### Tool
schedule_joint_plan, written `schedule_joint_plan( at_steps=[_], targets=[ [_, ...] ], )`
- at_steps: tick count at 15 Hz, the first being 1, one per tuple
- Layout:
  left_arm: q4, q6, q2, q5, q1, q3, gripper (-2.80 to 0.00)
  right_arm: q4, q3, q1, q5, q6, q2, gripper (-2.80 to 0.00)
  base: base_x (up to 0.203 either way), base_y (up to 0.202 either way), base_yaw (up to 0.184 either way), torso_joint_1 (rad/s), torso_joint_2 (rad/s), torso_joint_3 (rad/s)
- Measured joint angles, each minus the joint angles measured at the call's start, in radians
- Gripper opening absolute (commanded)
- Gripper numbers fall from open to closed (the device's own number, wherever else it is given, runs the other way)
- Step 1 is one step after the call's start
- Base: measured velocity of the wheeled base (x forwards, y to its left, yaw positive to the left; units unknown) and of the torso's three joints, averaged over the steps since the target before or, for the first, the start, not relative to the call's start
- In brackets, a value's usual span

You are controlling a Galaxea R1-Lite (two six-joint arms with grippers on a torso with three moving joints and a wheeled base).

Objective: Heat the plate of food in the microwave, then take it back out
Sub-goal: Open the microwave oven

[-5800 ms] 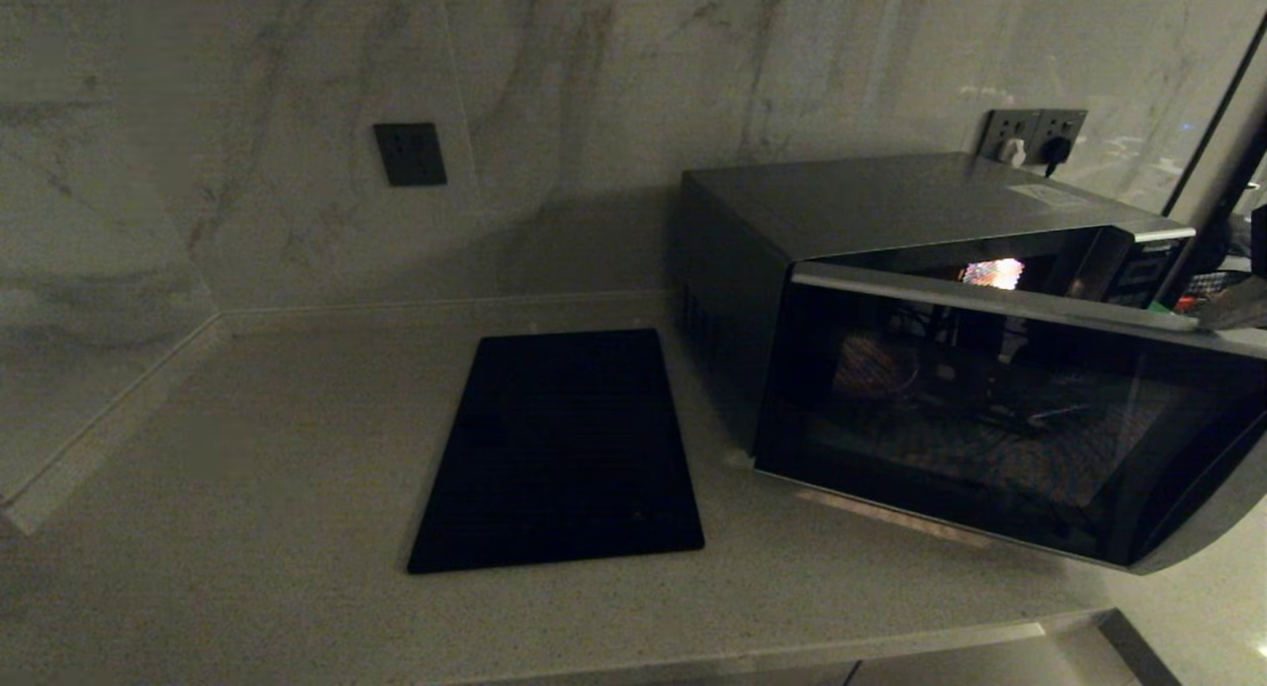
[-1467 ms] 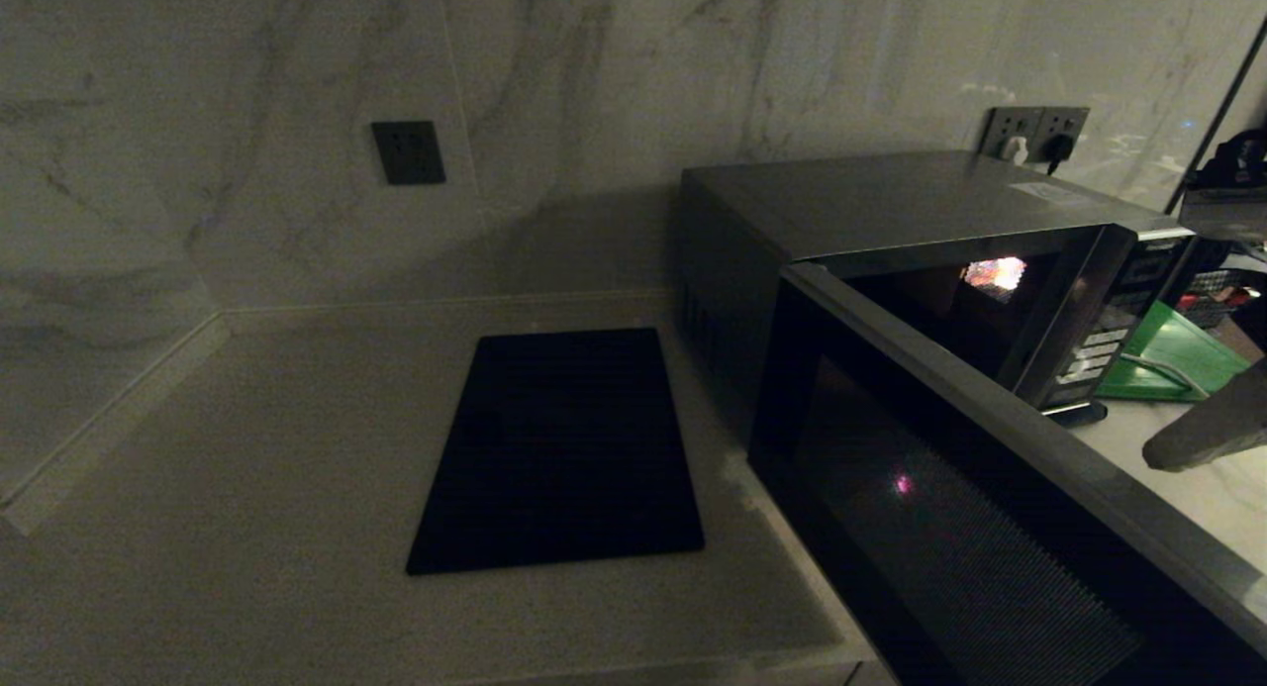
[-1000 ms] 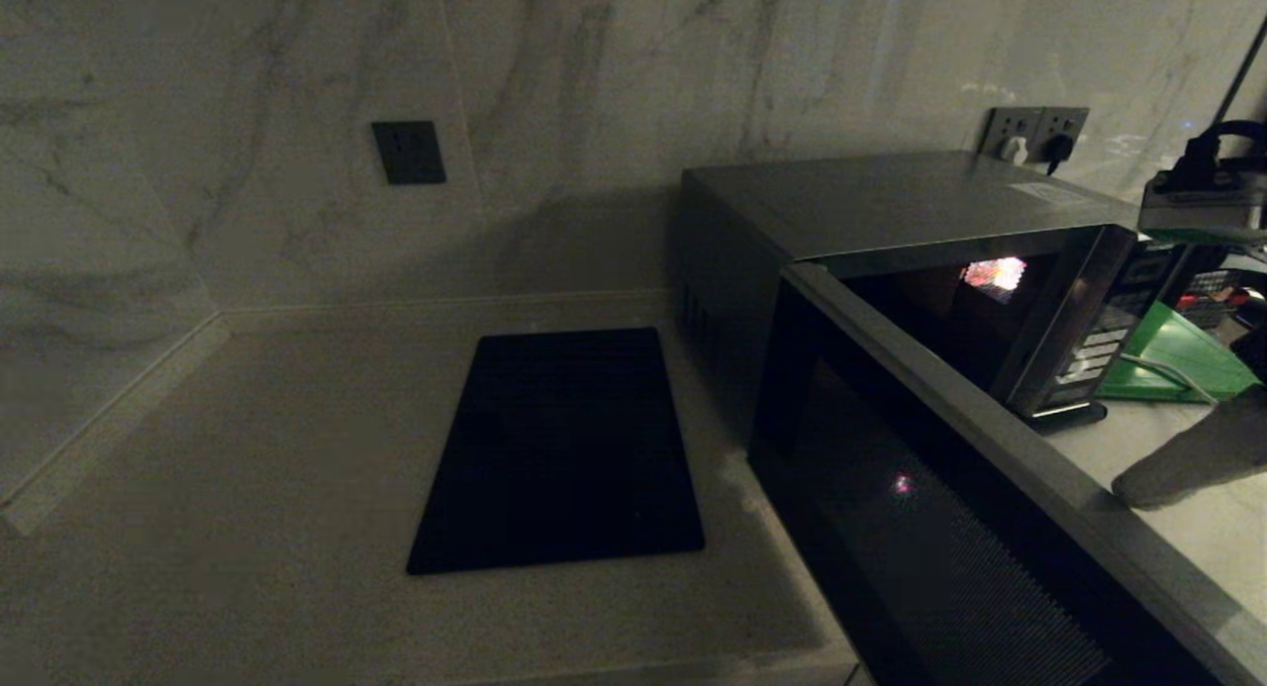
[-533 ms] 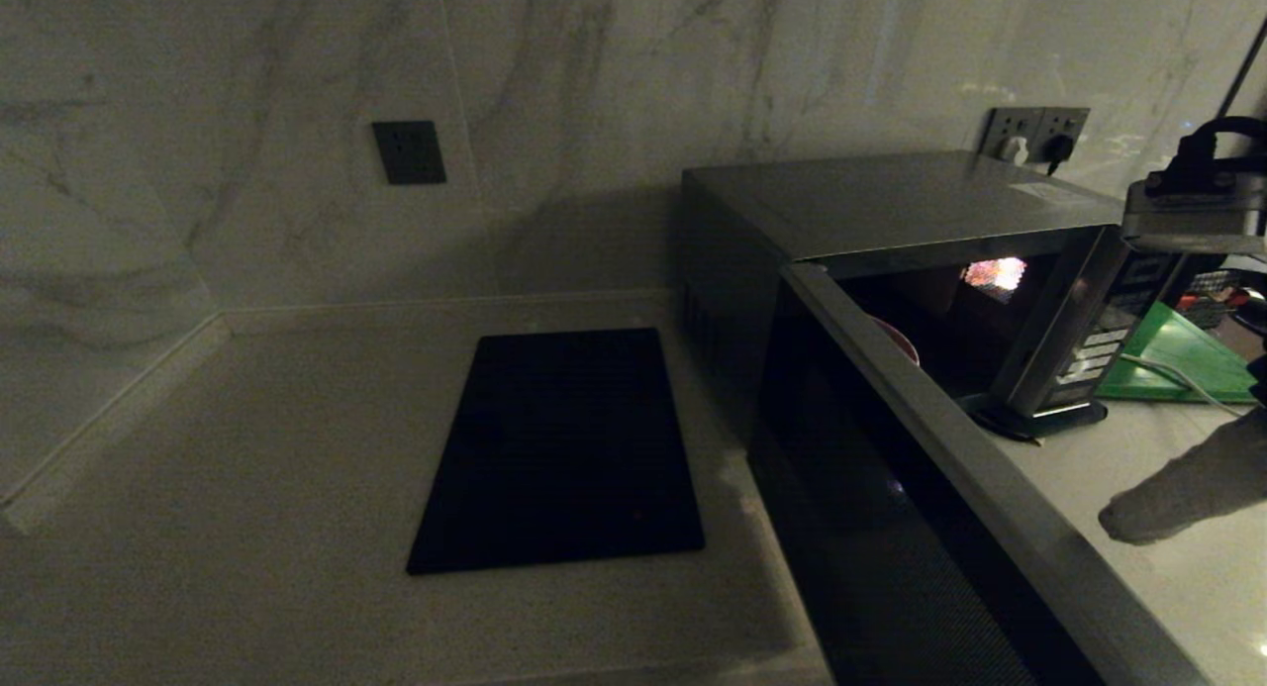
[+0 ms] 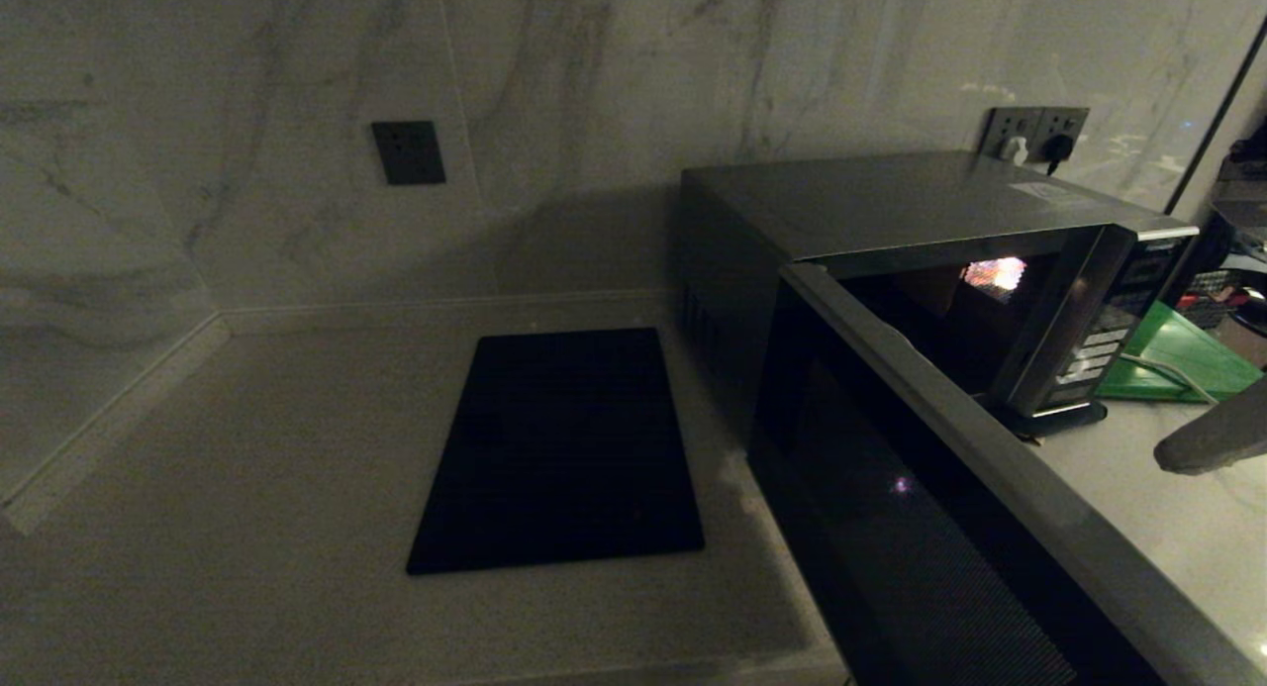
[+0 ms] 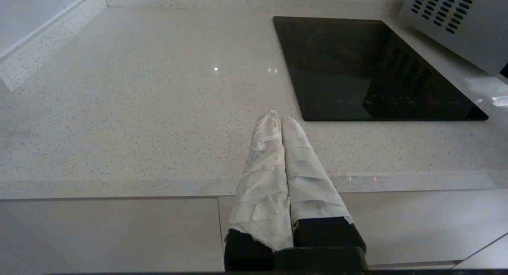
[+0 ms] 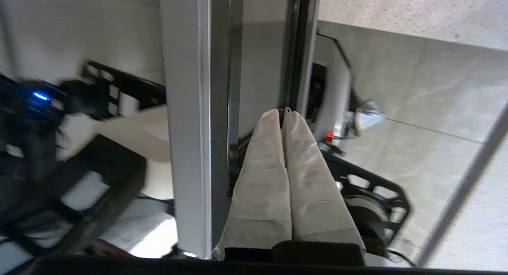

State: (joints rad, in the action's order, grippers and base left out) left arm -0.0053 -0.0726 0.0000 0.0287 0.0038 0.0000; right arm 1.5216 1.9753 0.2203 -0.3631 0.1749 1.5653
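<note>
Right end effector (image 7: 282, 115), its two cloth-wrapped fingers (image 7: 264, 164) pressed together on nothing, hangs just past the free edge of the microwave (image 5: 891, 221) door (image 5: 921, 508). In the right wrist view the silvery door edge (image 7: 194, 120) stands just beside those fingers; whether they touch it cannot be told. In the head view only a grey finger tip (image 5: 1213, 439) shows at the right border, above the pale tabletop (image 5: 247, 448), with the swung-out door between it and the rest of the tabletop.

Beyond that end effector, the microwave sits with its door wide open, a small lit patch (image 5: 995, 273) glowing in the dark cavity and the button panel (image 5: 1109, 344) at the cavity's right side. The plate of food cannot be made out in any view; the cavity is too dark and partly hidden behind the door. A green board (image 5: 1183, 359) lies just beyond the finger tip, beside the panel. A wall socket (image 5: 1034, 132) with plugs is behind the microwave.

Left end effector (image 6: 278, 118), fingers closed together and holding nothing, hovers at the tabletop's front edge. A flat black glass cooktop lies ahead of it, to the right, and the microwave's vented side (image 6: 448, 17) stands past the cooktop.
</note>
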Motion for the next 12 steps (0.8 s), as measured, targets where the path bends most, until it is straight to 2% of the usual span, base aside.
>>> schedule_joint_plan(
  at_steps=[3, 6, 7, 8, 9, 11, 12],
  targets=[
    [-0.001, 0.0, 0.0, 0.0, 0.0, 0.0, -2.8, -0.012, -0.002, -0.091, -0.022, 0.0, 0.0, -2.8, 0.0, 0.0, 0.0, 0.0, 0.0, 0.0],
    [0.0, 0.0, 0.0, 0.0, 0.0, 0.0, -2.8, -0.097, -0.04, -0.228, -0.027, 0.006, 0.009, -2.8, 0.0, 0.0, 0.0, 0.0, 0.0, 0.0],
    [0.0, 0.0, 0.0, 0.0, 0.0, 0.0, -2.8, -0.133, -0.059, -0.266, -0.034, 0.034, 0.018, -2.8, 0.0, 0.0, 0.0, 0.0, 0.0, 0.0],
    [0.0, 0.0, 0.0, 0.0, 0.0, 0.0, -2.8, -0.183, -0.077, -0.289, -0.041, 0.104, 0.032, -2.8, 0.0, 0.0, 0.0, 0.0, 0.0, 0.0],
    [0.0, 0.0, 0.0, 0.0, 0.0, 0.0, -2.8, -0.254, -0.094, -0.301, -0.046, 0.196, 0.051, 0.0, 0.0, 0.0, 0.0, 0.0, 0.0, 0.0],
    [0.0, 0.0, 0.0, 0.0, 0.0, 0.0, -2.8, -0.403, -0.118, -0.311, -0.053, 0.379, 0.103, 0.0, 0.0, 0.0, 0.0, 0.0, 0.0, 0.0],
    [0.0, 0.0, 0.0, 0.0, 0.0, 0.0, -2.8, -0.464, -0.125, -0.312, -0.057, 0.445, 0.131, 0.0, 0.0, 0.0, 0.0, 0.0, 0.0, 0.0]
  ],
)
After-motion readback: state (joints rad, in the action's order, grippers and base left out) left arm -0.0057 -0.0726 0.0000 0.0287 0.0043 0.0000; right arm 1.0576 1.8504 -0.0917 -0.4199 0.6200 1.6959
